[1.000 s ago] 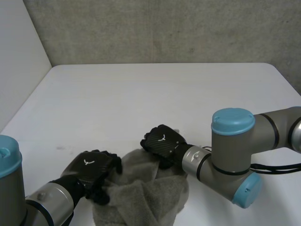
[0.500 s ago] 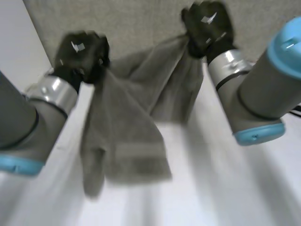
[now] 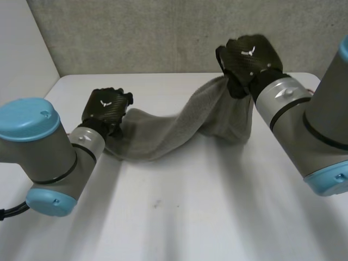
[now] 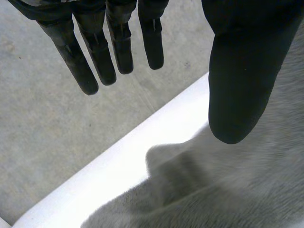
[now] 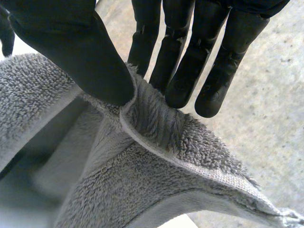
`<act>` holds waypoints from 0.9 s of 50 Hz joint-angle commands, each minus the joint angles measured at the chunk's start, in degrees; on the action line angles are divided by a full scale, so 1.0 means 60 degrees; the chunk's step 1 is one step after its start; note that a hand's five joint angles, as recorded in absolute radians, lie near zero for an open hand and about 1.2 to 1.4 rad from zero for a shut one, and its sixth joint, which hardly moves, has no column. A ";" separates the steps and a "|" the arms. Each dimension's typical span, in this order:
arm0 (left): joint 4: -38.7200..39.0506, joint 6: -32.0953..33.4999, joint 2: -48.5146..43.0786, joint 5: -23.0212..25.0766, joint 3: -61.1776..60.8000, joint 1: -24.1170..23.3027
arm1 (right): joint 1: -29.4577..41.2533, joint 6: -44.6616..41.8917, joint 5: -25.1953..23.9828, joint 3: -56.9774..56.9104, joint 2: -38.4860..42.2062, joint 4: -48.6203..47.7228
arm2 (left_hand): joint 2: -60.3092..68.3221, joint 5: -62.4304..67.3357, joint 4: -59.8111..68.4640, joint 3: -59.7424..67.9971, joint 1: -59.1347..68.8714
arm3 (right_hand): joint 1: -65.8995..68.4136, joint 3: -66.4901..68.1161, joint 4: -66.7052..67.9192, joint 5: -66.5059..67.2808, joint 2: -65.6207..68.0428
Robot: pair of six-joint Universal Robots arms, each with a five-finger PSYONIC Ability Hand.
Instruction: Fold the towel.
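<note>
The grey towel [image 3: 174, 130] stretches across the back of the white table [image 3: 190, 217], from my left hand up to my right hand. My right hand [image 3: 247, 57] is raised at the back right, and its thumb [image 5: 71, 47] and fingers pinch a hemmed edge of the towel [image 5: 156, 137]. From there the cloth hangs down and sags above the table. My left hand [image 3: 106, 109] is lower, at the towel's left end. Its fingers [image 4: 95, 52] are straight and spread from the thumb [image 4: 242, 71], and the towel [image 4: 228, 190] lies beneath them, not gripped.
A grey concrete wall [image 3: 163, 32] stands right behind the table's far edge [image 4: 118, 156], and a white wall [image 3: 22, 65] stands at the left. The table's front half is bare white surface.
The left hand is in the air above the table and has let the towel go. The towel's left end is now loose in the air, while the right hand still holds it up.
</note>
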 commanded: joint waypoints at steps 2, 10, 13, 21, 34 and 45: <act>-0.0089 -0.0189 0.0306 -0.0033 -0.0641 -0.0333 | 0.0037 0.0000 0.0070 -0.0558 -0.0846 0.0193 | -0.0370 -0.0372 -0.0373 -0.0394 -0.0389 | 0.4282 0.1991 0.1940 0.2478 0.2170; -0.0396 -0.1286 0.1373 -0.0515 -0.1738 -0.0700 | -0.0021 -0.0029 0.0099 -0.0660 -0.2074 0.0691 | -0.1855 -0.1857 -0.1858 -0.1879 -0.1874 | 0.4282 0.1991 0.1940 0.2478 0.2170; -0.0529 -0.1346 0.1580 -0.0590 -0.1856 -0.0700 | -0.0036 -0.0073 0.0100 -0.0675 -0.2267 0.0706 | -0.1856 -0.1858 -0.1859 -0.1880 -0.1875 | 0.4282 0.1991 0.1940 0.2478 0.2170; -0.1393 -0.1492 0.2210 -0.0649 -0.2325 -0.0700 | -0.0593 -0.0337 0.0114 -0.0660 -0.2355 0.0721 | -0.1632 -0.1634 -0.1635 -0.1656 -0.1651 | 0.4282 0.1991 0.1940 0.2478 0.2170; -0.3002 -0.2839 0.3514 -0.0298 -0.2721 -0.1239 | -0.1193 -0.0731 0.0202 -0.0675 0.0456 0.0750 | 0.4592 0.4590 0.4589 0.4568 0.4573 | 0.4282 0.1991 0.1940 0.2478 0.2170; -0.3605 -0.3382 0.2327 0.0172 -0.2574 -0.2077 | -0.1062 -0.0586 0.0173 -0.0529 0.0224 0.0721 | 0.3275 0.3273 0.3272 0.3250 0.3256 | 0.4282 0.1991 0.1940 0.2478 0.2170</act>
